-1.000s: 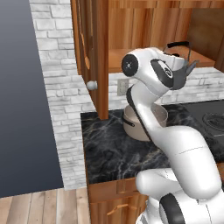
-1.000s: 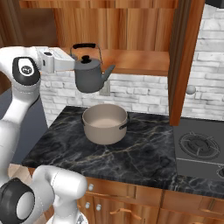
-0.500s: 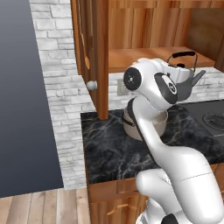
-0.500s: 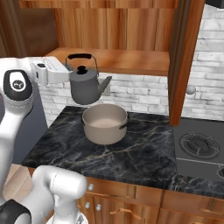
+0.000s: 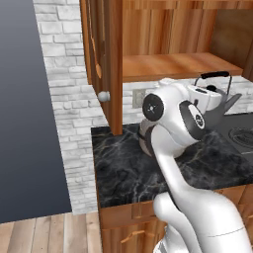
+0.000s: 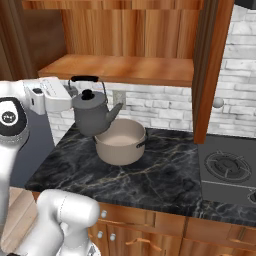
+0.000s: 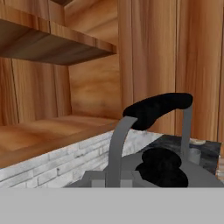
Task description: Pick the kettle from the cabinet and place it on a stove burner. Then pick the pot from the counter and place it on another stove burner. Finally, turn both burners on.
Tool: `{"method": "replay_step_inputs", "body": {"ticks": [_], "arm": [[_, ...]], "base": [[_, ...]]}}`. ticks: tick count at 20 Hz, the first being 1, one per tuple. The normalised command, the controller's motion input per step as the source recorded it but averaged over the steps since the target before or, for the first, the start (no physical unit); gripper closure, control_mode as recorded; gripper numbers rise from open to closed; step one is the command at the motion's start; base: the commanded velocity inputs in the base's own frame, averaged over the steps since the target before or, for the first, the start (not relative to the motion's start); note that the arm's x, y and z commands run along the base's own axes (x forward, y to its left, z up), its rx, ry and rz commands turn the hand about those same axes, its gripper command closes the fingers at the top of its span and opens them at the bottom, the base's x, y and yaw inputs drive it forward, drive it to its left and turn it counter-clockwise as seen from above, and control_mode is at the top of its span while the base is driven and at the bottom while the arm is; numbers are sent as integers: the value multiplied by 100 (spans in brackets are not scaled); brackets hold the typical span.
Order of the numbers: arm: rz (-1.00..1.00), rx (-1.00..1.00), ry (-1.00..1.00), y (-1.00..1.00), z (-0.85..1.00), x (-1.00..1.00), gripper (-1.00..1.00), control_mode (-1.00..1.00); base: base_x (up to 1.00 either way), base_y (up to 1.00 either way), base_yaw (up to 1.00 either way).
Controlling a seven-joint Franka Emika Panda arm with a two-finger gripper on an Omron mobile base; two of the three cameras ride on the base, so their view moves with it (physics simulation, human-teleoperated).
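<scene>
End effector (image 6: pixel 69 96) level, clamped on kettle (image 6: pixel 91 114) above pot (image 6: pixel 121 142).

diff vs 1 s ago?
The kettle, held in the shut end effector, has come down from in front of the cabinet shelf and now hangs just over the pot's rim, well above the counter. The arm has swung down with it. The pot, counter, cabinet door and stove burner stayed put.

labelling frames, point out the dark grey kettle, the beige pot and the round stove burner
dark grey metal kettle (image 6: pixel 90 116), right base view, on its rounded body
wide beige pot (image 6: pixel 121 152), right base view, on its outer wall
round black stove burner (image 6: pixel 227 164), right base view, on its grate
</scene>
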Motion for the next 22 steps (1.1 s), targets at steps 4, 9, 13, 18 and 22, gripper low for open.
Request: {"method": "replay_step_inputs", "body": {"ticks": [4,9,13,18,22], "arm": [[0,0,0,4,-21,-54,100,-100],[0,0,0,2,-1,-12,100,-100],[0,0,0,0,-1,-8,100,-100],[0,0,0,0,-4,-28,100,-100],[0,1,0,0,-8,-34,100,-100]], "base": [[0,0,0],[0,0,0],[0,0,0],[0,0,0],[0,0,0]]}}
